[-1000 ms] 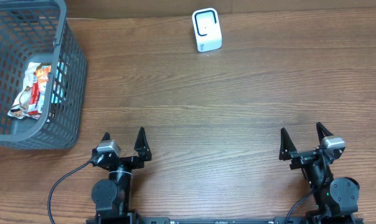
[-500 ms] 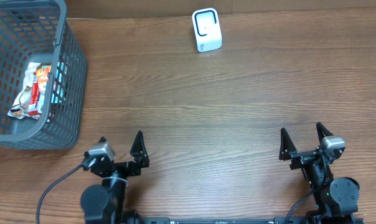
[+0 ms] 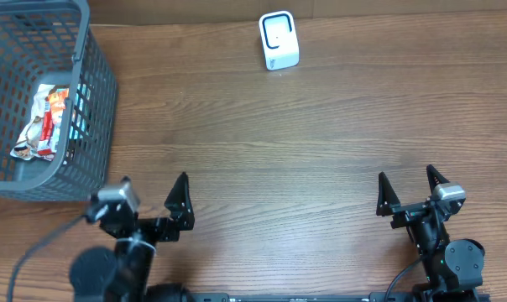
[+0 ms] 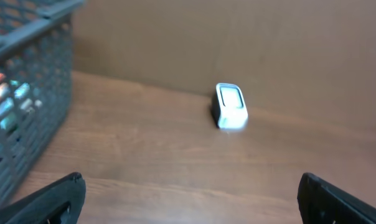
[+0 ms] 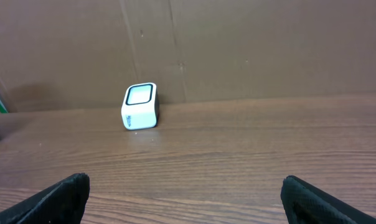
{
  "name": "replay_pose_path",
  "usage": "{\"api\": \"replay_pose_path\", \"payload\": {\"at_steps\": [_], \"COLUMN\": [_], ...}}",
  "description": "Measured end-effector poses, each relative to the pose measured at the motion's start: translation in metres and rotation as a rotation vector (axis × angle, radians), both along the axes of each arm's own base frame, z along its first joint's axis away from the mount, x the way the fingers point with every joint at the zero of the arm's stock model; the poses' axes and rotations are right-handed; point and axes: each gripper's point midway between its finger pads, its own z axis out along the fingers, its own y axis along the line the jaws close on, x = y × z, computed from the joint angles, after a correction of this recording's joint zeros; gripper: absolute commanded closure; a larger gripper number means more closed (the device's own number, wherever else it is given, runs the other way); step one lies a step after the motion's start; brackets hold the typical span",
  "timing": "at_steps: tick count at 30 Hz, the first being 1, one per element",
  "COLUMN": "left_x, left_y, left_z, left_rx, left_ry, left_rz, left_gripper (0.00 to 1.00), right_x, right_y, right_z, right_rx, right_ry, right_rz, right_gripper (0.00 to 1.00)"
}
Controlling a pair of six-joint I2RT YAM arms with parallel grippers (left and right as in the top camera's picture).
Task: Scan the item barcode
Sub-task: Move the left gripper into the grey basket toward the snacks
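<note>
Rising at 7 o'clock in the overhead view, the left gripper (image 3: 151,189) has its two black fingers spread wide with nothing between them. The arm behind it is blurred. At 5 o'clock the right gripper (image 3: 407,180) stands likewise agape and empty, its fingers pointing toward 12 o'clock.

The dark grey plastic mesh basket (image 3: 98,92) sits at 10 o'clock on the brown wood-grain table (image 3: 304,134). Inside it, on the floor near its 3 o'clock wall, lies the item: what looks like a crinkled red, white and orange snack packet (image 3: 48,117), though the mesh hides part of it.

A small white boxy scanner with a dark-rimmed window (image 3: 279,40) stands at 12 o'clock near the table's far edge, well apart from the basket and both grippers.
</note>
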Motion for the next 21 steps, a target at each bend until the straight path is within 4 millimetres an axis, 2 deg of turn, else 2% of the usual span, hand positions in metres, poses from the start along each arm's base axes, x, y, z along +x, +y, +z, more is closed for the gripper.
{"api": "replay_pose_path", "payload": {"at_steps": [6,10,16,21], "left_x": [0.012,0.029,0.041,0.047], "left_y": [-0.008,-0.008,-0.007,-0.006], "left_z": [0.013,0.028,0.012,0.010], "left_rx": [0.036,0.048,0.041,0.034], "left_ry": [0.213,0.252,0.339,0.363], "left_rz": [-0.077,-0.097,-0.103,-0.103], "left_gripper": [0.00,0.00,0.00,0.01], "right_x": [0.000,0.000,0.000,0.000], "right_y": [0.000,0.000,0.000,0.000], "right_z": [0.000,0.000,0.000,0.000], "right_rx": [0.000,0.000,0.000,0.000], "right_ry": [0.000,0.000,0.000,0.000], "right_rz": [0.000,0.000,0.000,0.000], "right_gripper": [0.00,0.00,0.00,0.00]}}
